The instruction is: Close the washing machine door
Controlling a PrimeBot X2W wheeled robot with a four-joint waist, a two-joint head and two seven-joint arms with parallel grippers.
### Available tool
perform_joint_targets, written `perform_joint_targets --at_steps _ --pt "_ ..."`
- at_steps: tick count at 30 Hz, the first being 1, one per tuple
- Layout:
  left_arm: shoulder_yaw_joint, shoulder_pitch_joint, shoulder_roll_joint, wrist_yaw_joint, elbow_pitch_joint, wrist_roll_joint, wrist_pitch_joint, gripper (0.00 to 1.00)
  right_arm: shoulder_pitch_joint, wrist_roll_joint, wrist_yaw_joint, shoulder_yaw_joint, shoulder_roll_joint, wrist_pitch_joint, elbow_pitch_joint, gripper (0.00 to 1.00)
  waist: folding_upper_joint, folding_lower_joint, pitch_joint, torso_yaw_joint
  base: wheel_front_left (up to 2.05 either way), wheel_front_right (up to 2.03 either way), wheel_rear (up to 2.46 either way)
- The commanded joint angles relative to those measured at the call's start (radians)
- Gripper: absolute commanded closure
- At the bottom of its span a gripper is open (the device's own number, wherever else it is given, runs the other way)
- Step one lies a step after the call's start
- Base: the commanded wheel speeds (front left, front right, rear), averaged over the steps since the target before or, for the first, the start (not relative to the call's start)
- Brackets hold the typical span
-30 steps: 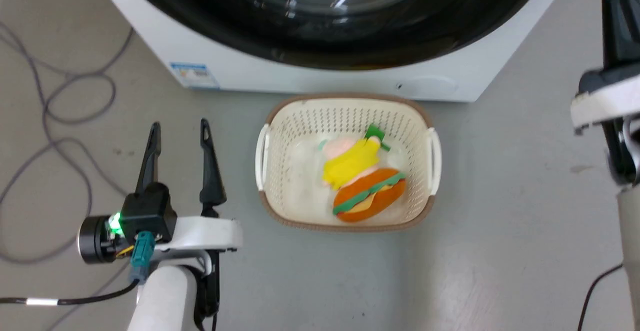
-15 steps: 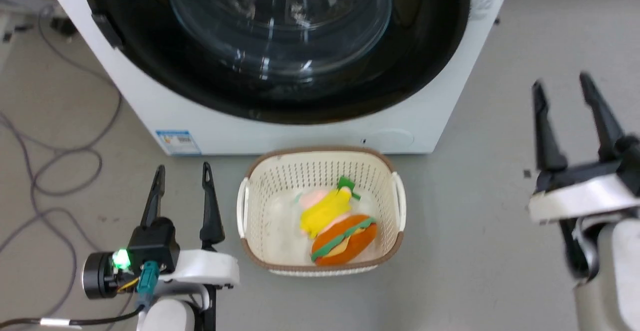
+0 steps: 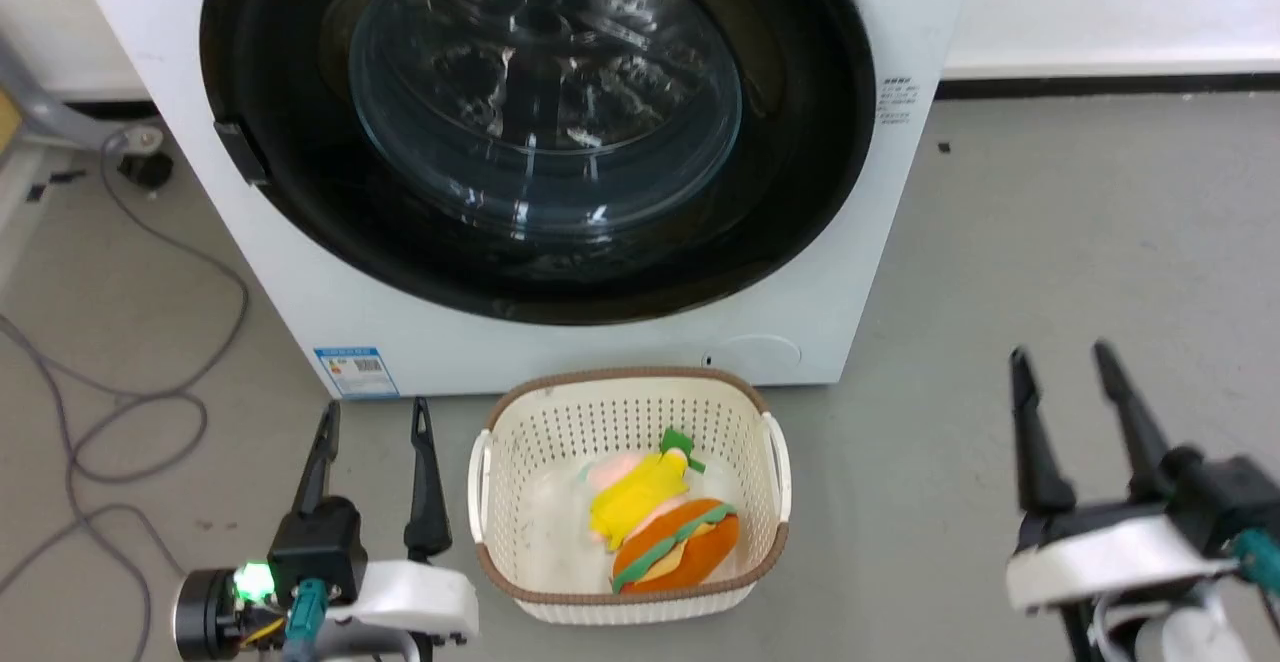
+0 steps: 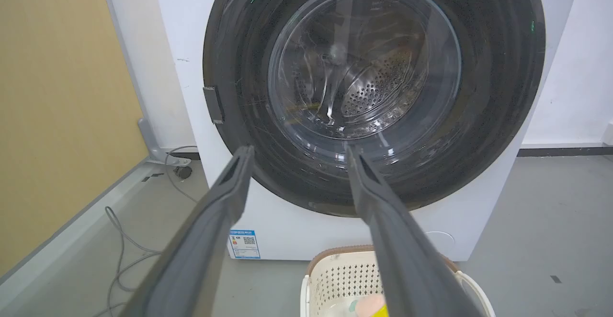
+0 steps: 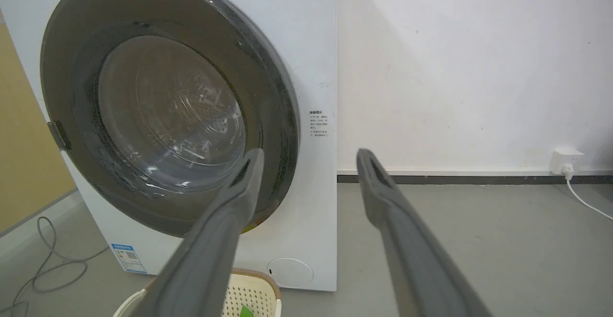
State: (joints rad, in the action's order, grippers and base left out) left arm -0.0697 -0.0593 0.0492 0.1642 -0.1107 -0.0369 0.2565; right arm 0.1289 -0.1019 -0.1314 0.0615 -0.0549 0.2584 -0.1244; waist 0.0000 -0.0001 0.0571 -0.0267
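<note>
The washing machine point(image 3: 600, 352) is a big white box straight ahead. Its round glossy black door point(image 3: 800, 142) lies flat against the front, and the steel drum shows through the clear glass bowl point(image 3: 540, 112). The door point(image 4: 488, 92) looks flush in the left wrist view, and the same door point(image 5: 86, 58) looks flush in the right wrist view. My left gripper point(image 3: 375, 410) hovers low at the left of the basket, open and empty. My right gripper point(image 3: 1060, 352) hangs at the lower right, open and empty, well clear of the machine.
A cream perforated basket point(image 3: 625, 379) holding a burger plush point(image 3: 675, 547) and a yellow plush point(image 3: 640, 487) stands on the floor against the machine's foot. Grey cables point(image 3: 120, 422) loop over the floor at left. A wall socket point(image 5: 565, 156) sits at the far right.
The head camera has pulled back and tilted up, bringing more of the door into view. My right gripper has drawn back from beside the door to low at the right. The left gripper has shifted and risen a little.
</note>
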Motion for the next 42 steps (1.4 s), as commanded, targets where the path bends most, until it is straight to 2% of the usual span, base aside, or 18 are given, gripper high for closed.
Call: perform_joint_targets --at_steps 1,9,17,18,42 --pt "0.002 0.024 0.001 -0.004 -0.001 0.003 0.005 0.0 -0.039 -0.013 0.001 -0.012 0.004 0.003 0.014 0.0 0.0 0.0001 -0.024 -0.002 0.0 0.0 0.0" --pt "0.0 0.085 0.001 -0.006 0.002 0.002 0.005 0.0 -0.144 -0.049 0.001 -0.029 0.005 0.003 0.073 0.0 0.0 0.0001 -0.074 0.005 0.0 0.0 0.0" --pt "0.009 0.088 0.001 -0.012 0.013 -0.009 0.005 0.0 -0.146 -0.051 0.001 -0.023 0.005 0.003 0.087 0.0 0.0 0.0001 -0.073 0.01 0.0 0.0 0.0" --pt "0.008 0.082 0.0 -0.01 0.01 -0.008 0.0 1.0 -0.141 -0.049 0.0 -0.025 0.001 0.0 0.08 1.0 0.0 0.0001 -0.073 0.01 0.0 0.0 0.0" --pt "0.018 0.078 0.0 -0.035 0.026 -0.001 -0.043 1.0 -0.139 -0.024 0.0 -0.032 0.001 -0.044 0.086 1.0 0.0 0.0001 -0.071 0.013 0.0 0.0 0.0"
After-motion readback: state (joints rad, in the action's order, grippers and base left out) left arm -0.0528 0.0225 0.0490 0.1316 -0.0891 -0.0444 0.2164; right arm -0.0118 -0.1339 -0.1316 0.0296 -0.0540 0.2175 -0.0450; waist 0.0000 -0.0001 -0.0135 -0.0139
